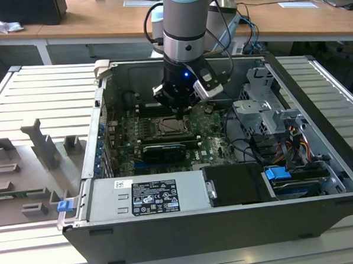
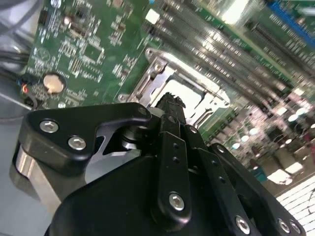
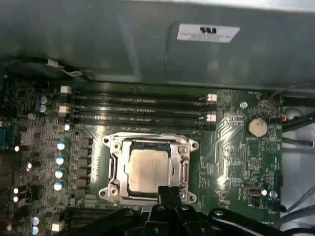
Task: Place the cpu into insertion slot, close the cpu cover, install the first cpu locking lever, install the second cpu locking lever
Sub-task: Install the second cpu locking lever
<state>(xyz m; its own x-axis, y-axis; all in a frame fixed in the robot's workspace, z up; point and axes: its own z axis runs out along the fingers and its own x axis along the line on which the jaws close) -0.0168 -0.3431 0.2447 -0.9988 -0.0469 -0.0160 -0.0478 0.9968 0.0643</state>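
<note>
One arm hangs inside the open computer case, its gripper low over the green circuit board. Fingers look pressed together with nothing between them, tips at the edge of the insertion slot. The cpu lies flat in the slot, pale metal face up. The cpu cover is down around it, chip showing through the window. In the second wrist view the finger tips stand just over the cover. Four memory slots run along the board beside the slot, toward the case wall. A coin battery sits near the board's corner.
</note>
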